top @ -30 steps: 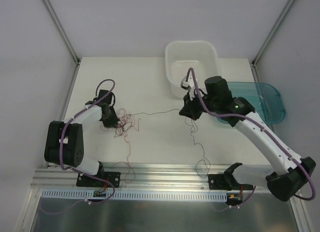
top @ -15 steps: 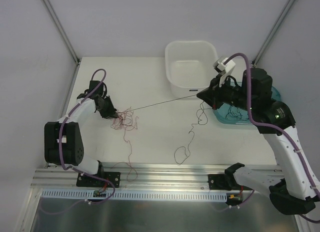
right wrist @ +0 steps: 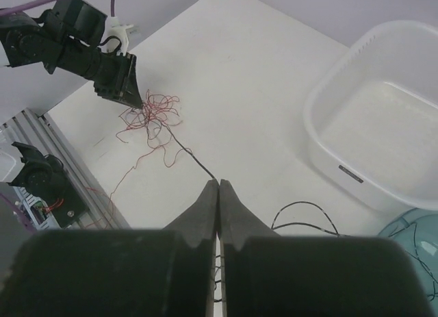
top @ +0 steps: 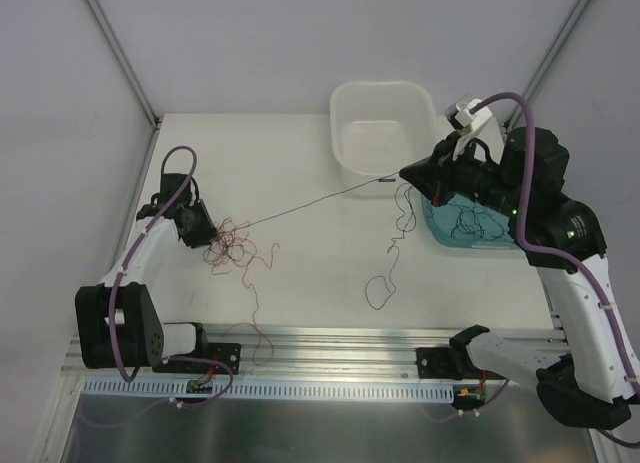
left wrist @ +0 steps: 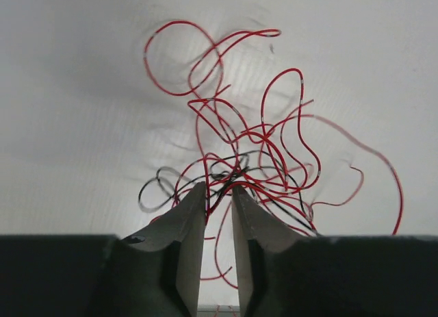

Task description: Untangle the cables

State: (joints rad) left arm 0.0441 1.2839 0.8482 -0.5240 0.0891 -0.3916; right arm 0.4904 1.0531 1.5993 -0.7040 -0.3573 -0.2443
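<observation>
The cables (top: pixel 238 248) are lying tangled on the desk (top: pixel 300 283), just right of the left gripper (top: pixel 207 235), whose narrow jaws are slightly open. One black strand (top: pixel 310 205) is running taut, far-rightward, to the right gripper (top: pixel 405 173), which is clamping it tightly.

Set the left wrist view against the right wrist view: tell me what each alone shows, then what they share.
Left wrist only: red and black loops of the tangle close up, some between the parted left jaws. Right wrist only: the white tub, the teal bin, the left arm, and a taut black strand running from the tangle to the shut right jaws. Both: the tangle on the white table.
</observation>
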